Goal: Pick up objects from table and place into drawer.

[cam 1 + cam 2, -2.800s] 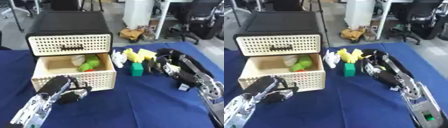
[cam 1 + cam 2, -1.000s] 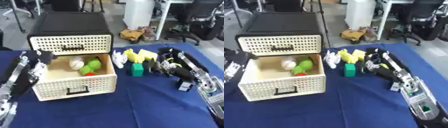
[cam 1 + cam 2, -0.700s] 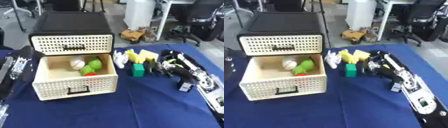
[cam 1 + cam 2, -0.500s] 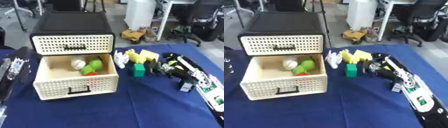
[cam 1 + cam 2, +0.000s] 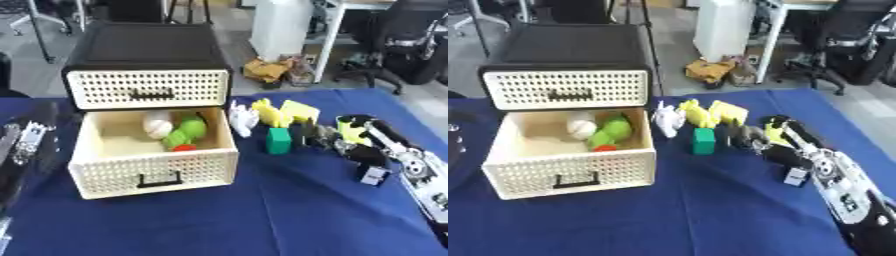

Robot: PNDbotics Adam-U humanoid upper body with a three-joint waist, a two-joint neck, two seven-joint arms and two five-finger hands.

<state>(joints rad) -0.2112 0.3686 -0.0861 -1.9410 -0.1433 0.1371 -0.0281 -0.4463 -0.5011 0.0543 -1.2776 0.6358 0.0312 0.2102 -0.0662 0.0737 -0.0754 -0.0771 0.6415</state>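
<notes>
Left arm (image 5: 26, 150) has withdrawn; right hand (image 5: 337, 142) (grip unclear) is right of green block (image 5: 278, 140).

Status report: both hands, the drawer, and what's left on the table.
Right hand at the toy cluster, grip unclear. Left arm beside drawer, which is open with items inside. Green block on the cloth, unobstructed.

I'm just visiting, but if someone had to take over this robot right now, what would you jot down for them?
Right hand: reaching among the objects right of the drawer; whether it grips anything cannot be told.
Left arm: at the left edge beside the drawer; its hand is only partly visible.
Lower drawer: pulled open, holding a white ball, a green toy and a small red piece.
Still on the blue table: a white figure, yellow pieces and a green block.
Left to do: move those into the drawer.
</notes>
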